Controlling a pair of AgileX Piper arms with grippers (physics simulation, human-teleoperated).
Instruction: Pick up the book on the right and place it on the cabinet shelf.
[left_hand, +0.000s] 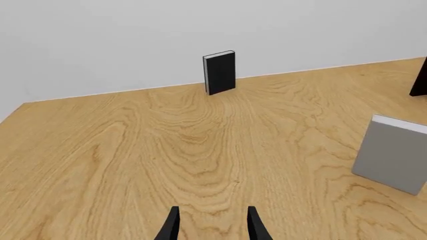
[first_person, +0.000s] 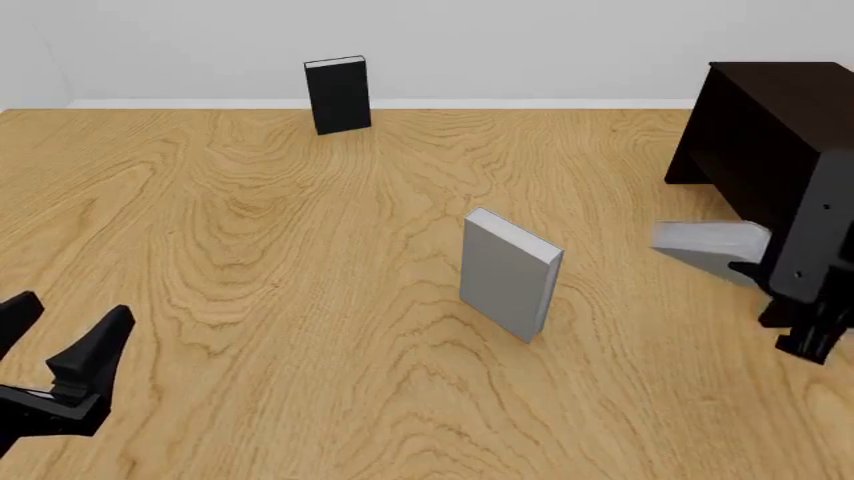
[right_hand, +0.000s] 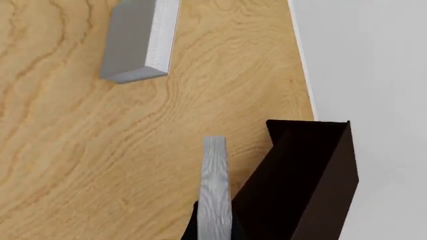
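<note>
Overhead, right claw (right_hand: 213, 227) clamps the book (right_hand: 215, 185) above the wood-grain table (first_person: 267, 250), left claw (left_hand: 212, 225) wide.

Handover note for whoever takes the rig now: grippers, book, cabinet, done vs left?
Left gripper: open, holding nothing, low over the table's near left.
Right gripper: shut on the book, which is lifted beside the cabinet.
Other grey book and black book stand upright on the table.
Done: pick-up.
Left: move the book onto the cabinet shelf and release; the shelf board isn't visible yet.
</note>
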